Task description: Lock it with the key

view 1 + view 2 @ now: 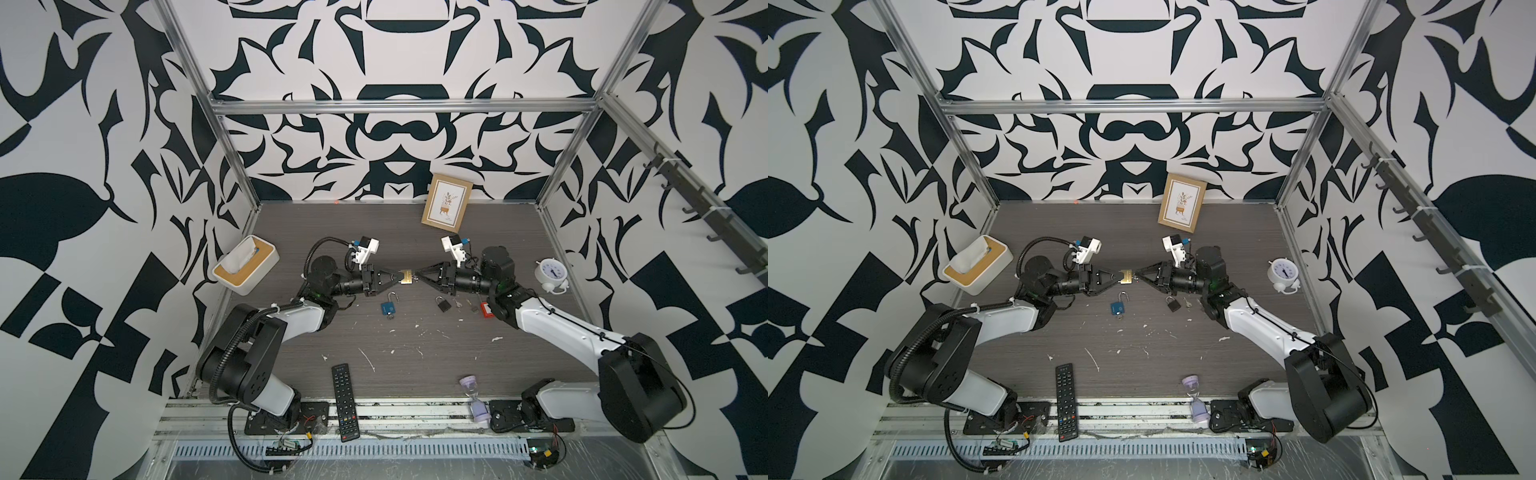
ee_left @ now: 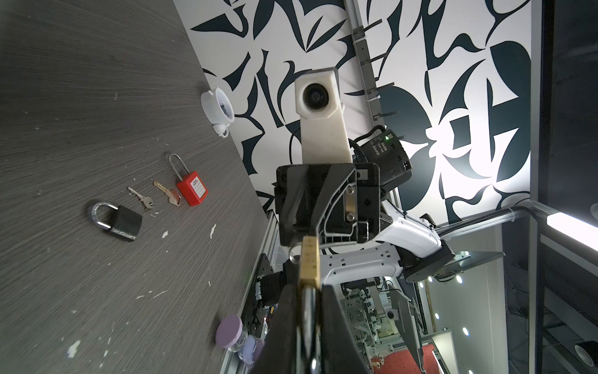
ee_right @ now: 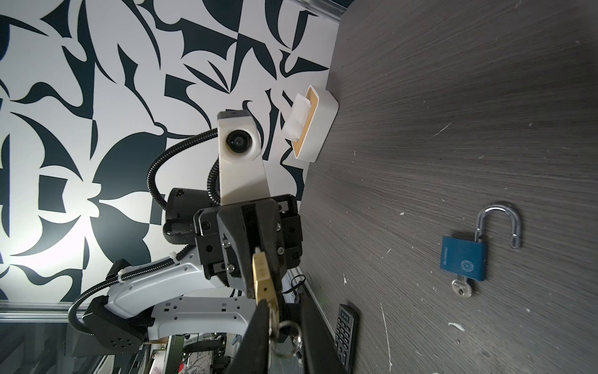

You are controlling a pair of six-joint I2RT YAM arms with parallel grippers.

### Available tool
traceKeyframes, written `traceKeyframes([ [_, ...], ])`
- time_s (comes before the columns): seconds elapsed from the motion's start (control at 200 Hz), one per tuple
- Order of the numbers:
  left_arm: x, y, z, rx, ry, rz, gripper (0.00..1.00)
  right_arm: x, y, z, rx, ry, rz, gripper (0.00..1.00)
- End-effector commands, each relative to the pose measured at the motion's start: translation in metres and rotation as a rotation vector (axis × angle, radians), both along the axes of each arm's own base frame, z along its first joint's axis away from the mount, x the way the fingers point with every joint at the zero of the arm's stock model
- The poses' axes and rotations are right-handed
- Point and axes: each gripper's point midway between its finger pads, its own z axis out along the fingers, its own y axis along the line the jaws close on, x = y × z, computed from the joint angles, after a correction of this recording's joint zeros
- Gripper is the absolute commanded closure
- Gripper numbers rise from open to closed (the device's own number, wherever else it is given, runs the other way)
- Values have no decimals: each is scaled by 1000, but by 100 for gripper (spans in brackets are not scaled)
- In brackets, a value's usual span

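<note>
Brass padlock (image 1: 406, 277) is up in the air over the grey counter (image 1: 374, 232), squeezed tight in your left fingers (image 2: 284, 323) so it can't wiggle, while your right fingers (image 3: 252, 336) sit around its small key (image 3: 274, 314), pinching or not you can't tell.

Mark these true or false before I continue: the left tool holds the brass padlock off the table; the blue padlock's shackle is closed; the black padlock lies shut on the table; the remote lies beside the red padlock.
1. The left tool holds the brass padlock off the table. True.
2. The blue padlock has its shackle closed. False: the shackle is swung open, and a key sits in the body.
3. The black padlock lies on the table with its shackle shut. True.
4. The remote lies beside the red padlock. False: the remote lies at the table's front edge, well apart from that lock.
</note>
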Motion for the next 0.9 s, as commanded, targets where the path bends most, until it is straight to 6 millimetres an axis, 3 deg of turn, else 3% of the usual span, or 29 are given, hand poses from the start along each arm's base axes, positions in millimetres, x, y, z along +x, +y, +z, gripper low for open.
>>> traceKeyframes([
  [0.0, -4, -1, 12, -33, -54, -23, 100, -3, 4, 17, 41, -61, 28, 81],
  [0.365, 0, -3, 8, -30, -36, -26, 100, -3, 9, 16, 48, -56, 38, 87],
  [0.61, 1, -3, 6, -30, -29, -23, 100, -4, 8, 13, 41, -50, 36, 100],
  [0.895, 3, -4, 1, -23, -23, -29, 100, 1, -2, 5, 18, -38, -7, 100],
])
